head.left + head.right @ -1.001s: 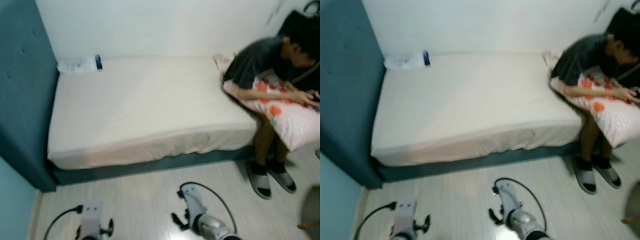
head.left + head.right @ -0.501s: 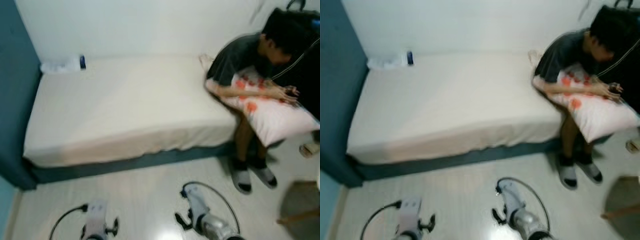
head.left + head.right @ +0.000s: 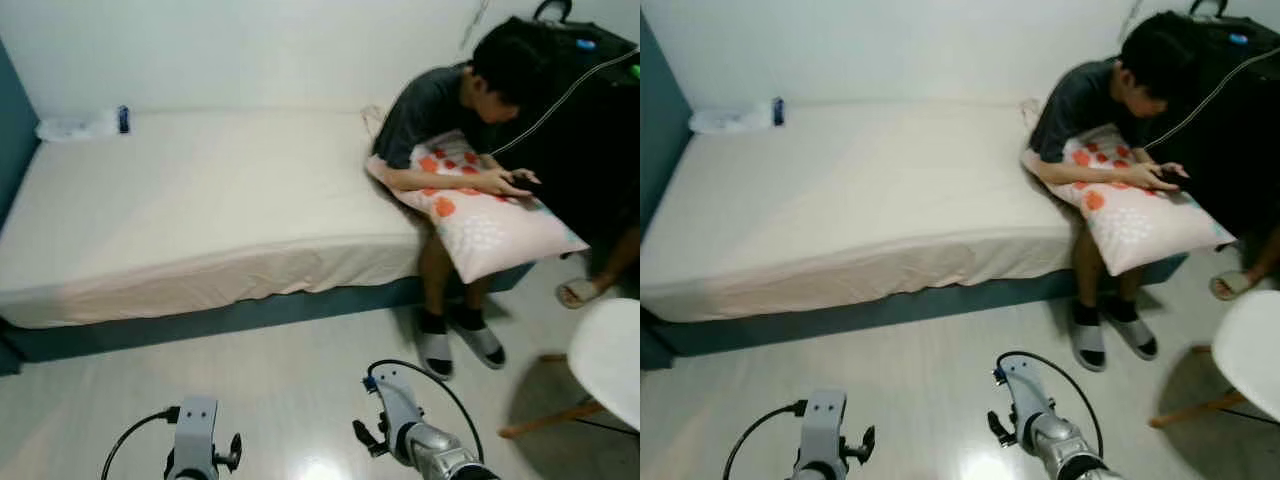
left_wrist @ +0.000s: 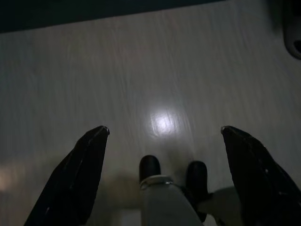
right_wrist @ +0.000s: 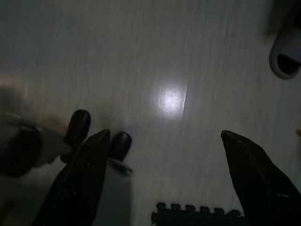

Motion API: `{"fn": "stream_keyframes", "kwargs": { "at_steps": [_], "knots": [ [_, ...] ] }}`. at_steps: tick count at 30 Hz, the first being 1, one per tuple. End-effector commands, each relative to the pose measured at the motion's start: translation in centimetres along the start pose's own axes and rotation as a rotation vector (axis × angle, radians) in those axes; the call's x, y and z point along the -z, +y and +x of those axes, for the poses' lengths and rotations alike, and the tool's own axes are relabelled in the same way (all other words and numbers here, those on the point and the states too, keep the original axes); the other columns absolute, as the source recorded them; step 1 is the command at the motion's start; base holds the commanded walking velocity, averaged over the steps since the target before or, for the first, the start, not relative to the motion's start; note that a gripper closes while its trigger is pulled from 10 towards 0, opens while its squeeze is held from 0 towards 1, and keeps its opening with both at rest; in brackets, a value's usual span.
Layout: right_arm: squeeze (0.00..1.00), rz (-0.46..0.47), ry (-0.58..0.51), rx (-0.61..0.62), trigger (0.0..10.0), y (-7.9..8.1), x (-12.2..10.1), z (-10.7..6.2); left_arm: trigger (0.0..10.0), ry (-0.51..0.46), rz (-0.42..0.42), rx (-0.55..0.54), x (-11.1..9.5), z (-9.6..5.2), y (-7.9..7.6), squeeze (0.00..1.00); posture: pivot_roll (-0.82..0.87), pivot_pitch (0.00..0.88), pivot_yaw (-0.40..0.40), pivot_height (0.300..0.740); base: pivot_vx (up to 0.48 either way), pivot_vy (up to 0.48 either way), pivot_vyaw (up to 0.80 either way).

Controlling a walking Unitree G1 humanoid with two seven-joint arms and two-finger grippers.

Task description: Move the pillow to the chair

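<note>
Frankly, your biggest risk is the person (image 3: 470,130) seated at the right-hand end of the cream-sheeted bed with the teal base (image 3: 190,210): the white pillow with orange-red flowers (image 3: 480,215) lies across their lap, pinned under both forearms while they hold a small dark device. Reach in now and you may strike an arm or a knee, or tug against a hold that has not let go. Expect the soft pillow to sag and slip if you pinch only a corner.

Both arms hang low over the pale wood-look floor (image 3: 290,380), well apart from the pillow. The left gripper (image 4: 164,132) has its jaws spread wide over bare floor, and the right gripper (image 5: 164,134) has its jaws just as wide; neither holds anything.

The white moulded chair with wooden legs (image 3: 605,360) sits at the right edge, cut off by the frame, so you cannot judge its seat or back. Your path to it passes the person's grey-and-black slippered feet (image 3: 455,345) and a second sandalled foot (image 3: 580,292) near the chair; a careless step could clip either.

Hard to make out: the large black mass (image 3: 580,120) behind the person, crossed by a thin cable, and the small white and blue item (image 3: 85,124) at the bed's far corner. Both wrist views are dim.
</note>
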State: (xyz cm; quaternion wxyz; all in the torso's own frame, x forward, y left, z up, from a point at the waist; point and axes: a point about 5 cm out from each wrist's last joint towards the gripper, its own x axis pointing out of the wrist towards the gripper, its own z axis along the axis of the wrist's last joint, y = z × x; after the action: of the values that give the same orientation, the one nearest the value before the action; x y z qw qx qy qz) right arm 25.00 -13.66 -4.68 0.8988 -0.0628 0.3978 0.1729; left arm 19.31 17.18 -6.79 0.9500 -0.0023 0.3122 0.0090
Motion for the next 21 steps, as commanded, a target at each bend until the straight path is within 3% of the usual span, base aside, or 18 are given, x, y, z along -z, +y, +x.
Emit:
{"fn": "stream_keyframes", "kwargs": {
  "at_steps": [1, 4, 8, 21],
  "knots": [
    [0.00, 0.009, 0.015, -0.003, 10.0, 0.22, 0.60, -0.04, 10.0, -0.004, -0.018, -0.006, 0.06, -0.06, -0.05, 0.00, 0.08, 0.098, -0.131, 0.740, 0.000, 0.000, 0.00],
    [0.00, 0.011, 0.016, -0.007, 10.0, 0.39, 0.65, -0.01, 10.0, -0.029, -0.050, -0.007, -0.27, 0.00, 0.04, 0.00, 0.08, 0.101, -0.130, 0.740, 0.000, 0.000, 0.00],
    [0.00, 0.014, 0.019, -0.009, 10.0, 0.49, 0.79, -0.01, 10.0, -0.019, -0.017, 0.006, -0.18, 0.00, -0.02, 0.00, 0.08, 0.108, -0.126, 0.740, 0.000, 0.000, 0.00],
    [0.00, 0.023, 0.025, -0.006, 10.0, 0.48, 1.10, -0.06, 10.0, -0.021, -0.003, 0.021, -0.04, -0.12, -0.30, 0.00, 0.08, 0.116, -0.122, 0.740, 0.382, 0.000, 0.00]
  ]
}}
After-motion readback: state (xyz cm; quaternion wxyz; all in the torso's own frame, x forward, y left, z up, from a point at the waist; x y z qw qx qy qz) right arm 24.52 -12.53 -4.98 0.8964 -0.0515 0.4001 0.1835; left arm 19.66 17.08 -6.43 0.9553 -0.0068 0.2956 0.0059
